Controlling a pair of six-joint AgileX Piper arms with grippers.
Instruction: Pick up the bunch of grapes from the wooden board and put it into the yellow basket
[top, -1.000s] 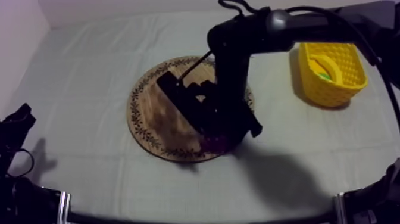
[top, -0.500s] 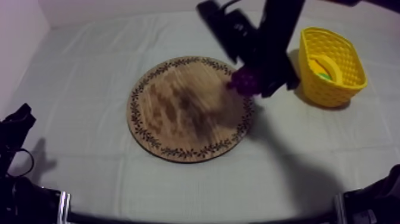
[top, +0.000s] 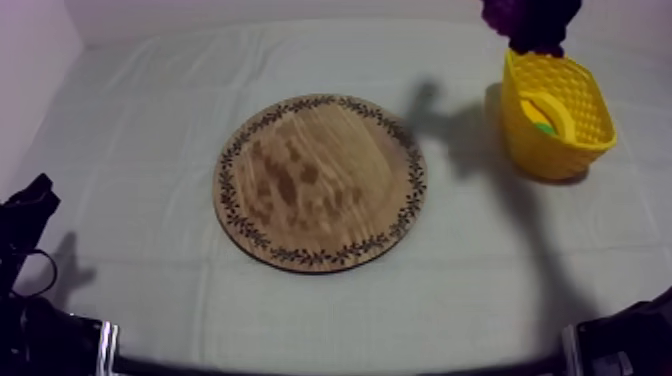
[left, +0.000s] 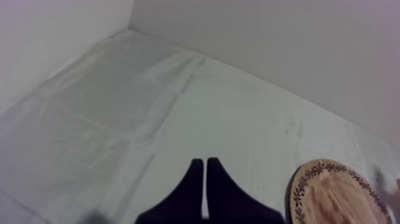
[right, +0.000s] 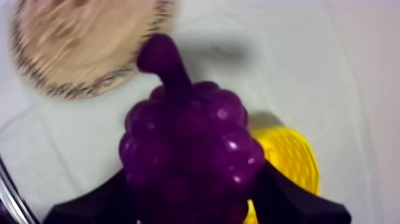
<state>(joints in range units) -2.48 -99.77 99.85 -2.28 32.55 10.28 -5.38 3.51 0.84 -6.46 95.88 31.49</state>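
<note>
The purple bunch of grapes (right: 189, 140) hangs in the air, stem toward the board, with my right gripper (right: 190, 196) shut on it from both sides. In the top view the grapes (top: 530, 25) are at the far edge, just above the back rim of the yellow basket (top: 560, 120). Beneath the grapes in the right wrist view lies the basket (right: 291, 161). The round wooden board (top: 320, 183) has nothing on it. My left gripper (left: 205, 167) rests low at the table's left, fingers together as a narrow wedge, with the board (left: 339, 193) beside it.
The basket holds a yellow toy fruit (top: 548, 110) and something green (top: 545, 127). My left arm (top: 25, 215) sits at the near left edge. Bare cloth surrounds the board; a wall runs along the far side.
My right gripper has lifted the grapes off the board's near right rim and carried them up and right to above the basket. The left arm has not moved.
</note>
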